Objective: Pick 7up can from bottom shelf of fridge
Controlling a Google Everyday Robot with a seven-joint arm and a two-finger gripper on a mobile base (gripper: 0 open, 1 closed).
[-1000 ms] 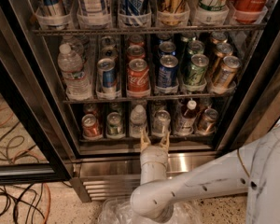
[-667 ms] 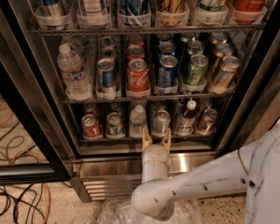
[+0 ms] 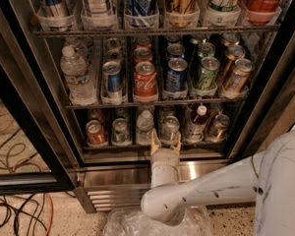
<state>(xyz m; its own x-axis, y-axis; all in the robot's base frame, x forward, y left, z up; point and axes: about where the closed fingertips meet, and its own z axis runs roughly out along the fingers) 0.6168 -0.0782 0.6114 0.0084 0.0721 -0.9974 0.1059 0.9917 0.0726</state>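
Two fingers (image 3: pixel 155 140) of the gripper (image 3: pixel 165 141) stand well apart and grip nothing, their tips at the front edge of the bottom shelf (image 3: pixel 113 147) of the fridge (image 3: pixel 108 178). The 7up can (image 3: pixel 170 127) stands upright just behind them, in the fourth lane from the shelf's left edge, with a shiny silver top and a pale grey-green body. Whether the fingers touch it cannot be told.

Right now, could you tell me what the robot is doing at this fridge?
The robot's arm reaches toward the bottom shelf of the open fridge. Its gripper hovers open at the shelf's front edge, lined up with the 7up can, which stands in its lane, not yet grasped.
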